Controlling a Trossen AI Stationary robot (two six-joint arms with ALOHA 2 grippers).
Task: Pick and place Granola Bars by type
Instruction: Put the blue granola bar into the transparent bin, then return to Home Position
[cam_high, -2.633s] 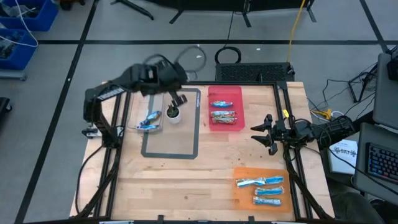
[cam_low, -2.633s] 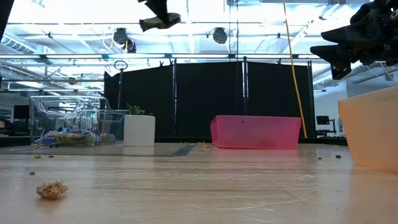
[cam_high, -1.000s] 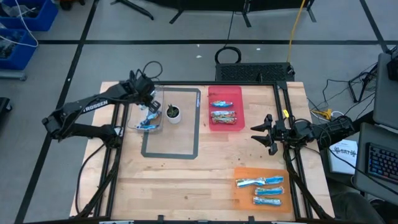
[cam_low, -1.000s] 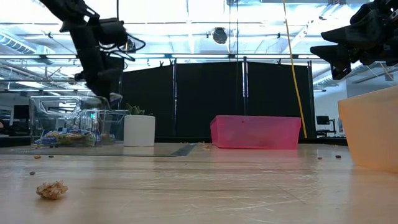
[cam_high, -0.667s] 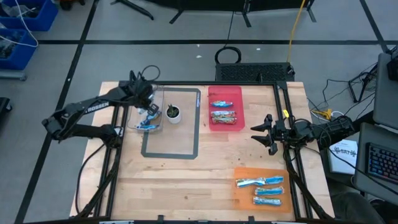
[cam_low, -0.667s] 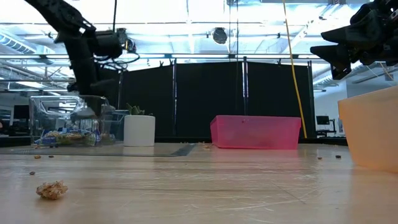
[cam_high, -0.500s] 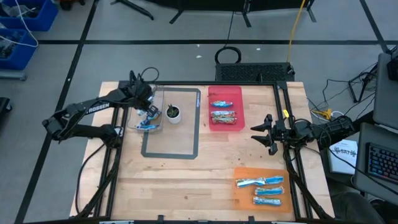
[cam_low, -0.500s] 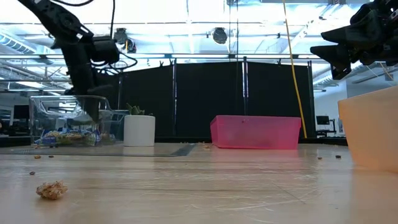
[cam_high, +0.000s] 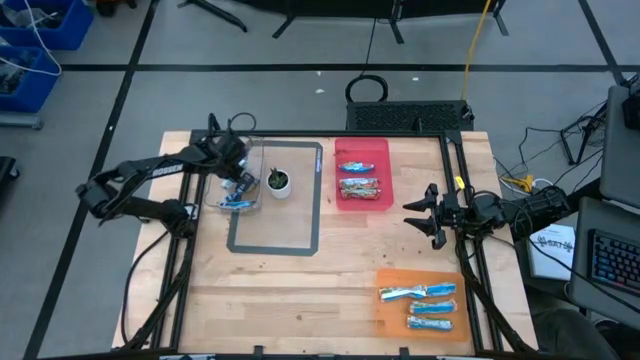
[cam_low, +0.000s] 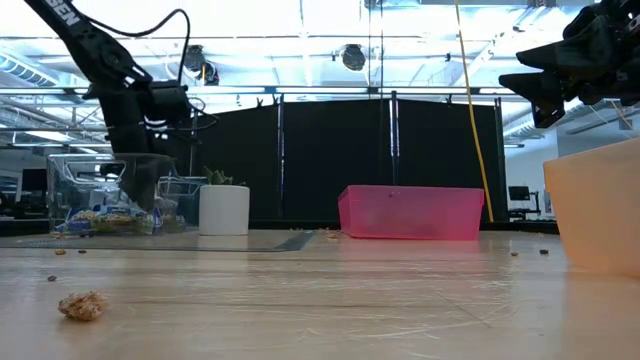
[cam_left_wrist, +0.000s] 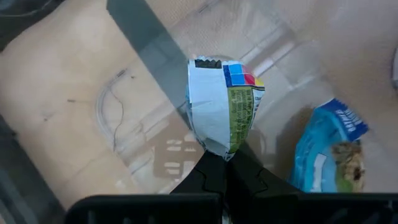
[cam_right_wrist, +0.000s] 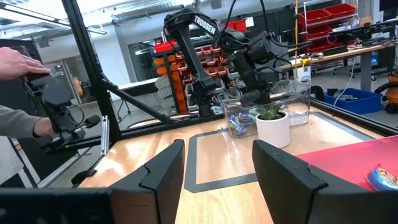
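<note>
Pinching a granola bar (cam_left_wrist: 221, 109) by its crinkled end, my left gripper (cam_left_wrist: 225, 163) risks dropping it; right gripper (cam_right_wrist: 214, 163) waits, half-spread.

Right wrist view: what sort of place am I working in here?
Likely a robotics lab or workshop: shelving with red parts bins stands behind, a person's hand works a control device, and the plywood table sits on a marked concrete floor.

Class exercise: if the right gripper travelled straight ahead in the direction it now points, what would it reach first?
Probably the small potted plant: the open right gripper points across bare table toward it, with the clear bin just behind. Depth is uncertain.
</note>
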